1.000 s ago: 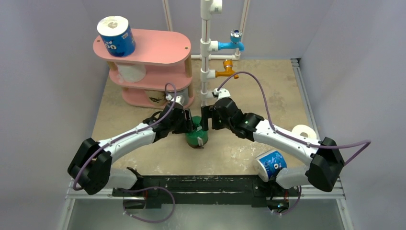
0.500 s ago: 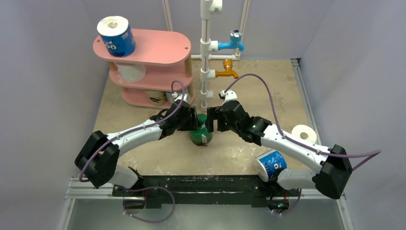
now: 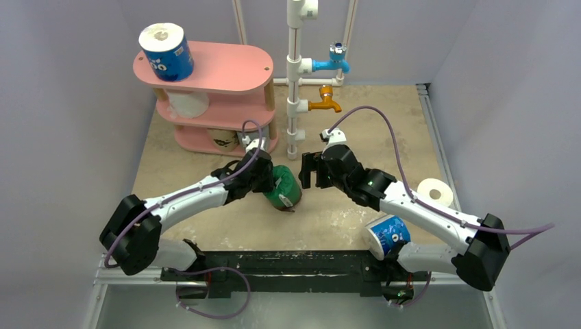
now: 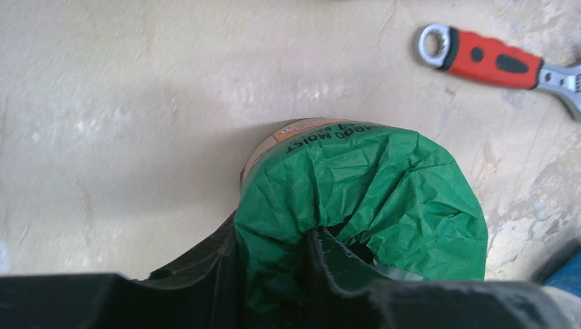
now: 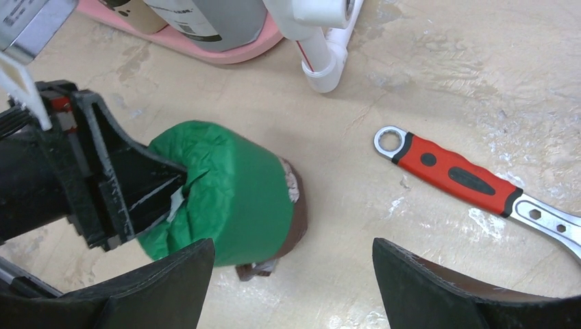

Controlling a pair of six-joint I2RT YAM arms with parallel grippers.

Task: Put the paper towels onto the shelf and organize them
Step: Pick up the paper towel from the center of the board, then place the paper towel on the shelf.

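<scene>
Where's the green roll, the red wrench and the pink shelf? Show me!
Green paper-wrapped towel roll (image 5: 233, 192): right wrist view, crinkled green side.
Red-handled metal wrench (image 5: 455, 171): right wrist view, middle of red handle.
Pink three-tier oval shelf (image 3: 226, 68): top external view, bare top board.

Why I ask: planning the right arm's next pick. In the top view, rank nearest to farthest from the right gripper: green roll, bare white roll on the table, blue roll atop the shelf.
1. green roll, just left of the right gripper.
2. bare white roll, off to the right.
3. blue roll, atop the shelf, far left.
</scene>
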